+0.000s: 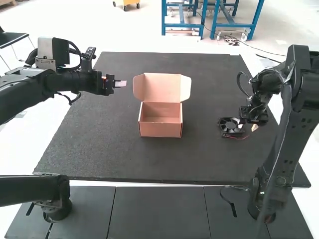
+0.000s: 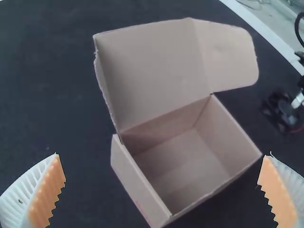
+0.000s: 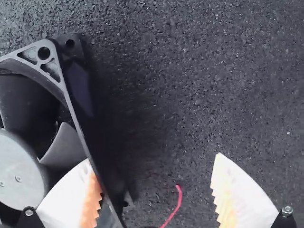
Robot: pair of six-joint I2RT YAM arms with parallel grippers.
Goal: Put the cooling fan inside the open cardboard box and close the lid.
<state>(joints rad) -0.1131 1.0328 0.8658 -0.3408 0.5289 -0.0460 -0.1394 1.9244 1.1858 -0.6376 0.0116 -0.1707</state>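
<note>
Looking from the high view, we see the box [image 1: 160, 119] standing in the middle of the mat [image 1: 94, 139], its lid [image 1: 162, 87] raised at the back. The fan [image 1: 232, 126] lies flat on the mat, right of the box and apart from it. The right gripper [image 1: 253, 123] is down at the fan's right edge; the left gripper [image 1: 119, 83] hangs left of the lid. In the left wrist view, we find its fingers [image 2: 45, 192] spread wide, the open box beyond them. In the right wrist view, the fingers [image 3: 237, 194] stand apart, straddling the fan's frame, nothing clamped; a red wire [image 3: 174, 206] lies between them.
</note>
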